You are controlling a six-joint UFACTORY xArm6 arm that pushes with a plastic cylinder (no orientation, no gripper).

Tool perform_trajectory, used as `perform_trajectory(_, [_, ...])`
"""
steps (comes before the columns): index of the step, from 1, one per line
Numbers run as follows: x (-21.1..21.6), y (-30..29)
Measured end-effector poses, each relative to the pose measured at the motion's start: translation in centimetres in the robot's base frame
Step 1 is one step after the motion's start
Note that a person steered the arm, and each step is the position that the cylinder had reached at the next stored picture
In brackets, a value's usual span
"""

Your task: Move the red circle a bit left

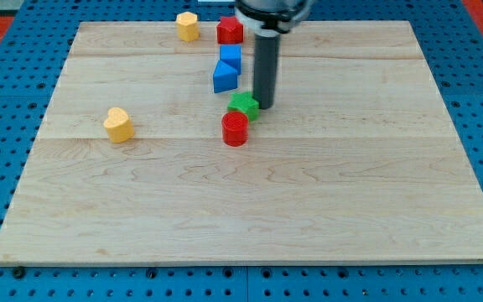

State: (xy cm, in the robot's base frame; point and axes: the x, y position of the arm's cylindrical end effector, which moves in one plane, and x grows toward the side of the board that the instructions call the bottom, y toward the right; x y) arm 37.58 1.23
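Sitting near the left edge of the pale wooden board (141, 210), a yellow heart-shaped block (118, 124) is lying well apart from everything else. Farther right, at the view's top, a yellow hexagonal block (188, 26) is resting near a red star-like block (230, 31). Below that, a blue cube (231, 56) is sitting against a blue triangular block (224, 77). The red circular block (235, 128), the one to be shifted, is standing just left of the board's centre line, touching or nearly touching the green star-shaped block (243, 104) above it. My tip (266, 106) is resting on the board just right of the green block and above-right of the red circle, not against it. Being a bare dark rod, it has nothing to part or clamp and is holding nothing. Judging by this, the leftward nudge is not yet under way: my tip would first need to come down to the circle's right side.
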Motion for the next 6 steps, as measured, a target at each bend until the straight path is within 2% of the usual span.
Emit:
perform_trajectory(1, [0.4,-0.5])
perform_trajectory(2, [3.0,3.4])
perform_trajectory(3, [6.1,2.0])
perform_trajectory(4, [7.3,-2.1])
perform_trajectory(6, [5.8,-3.5])
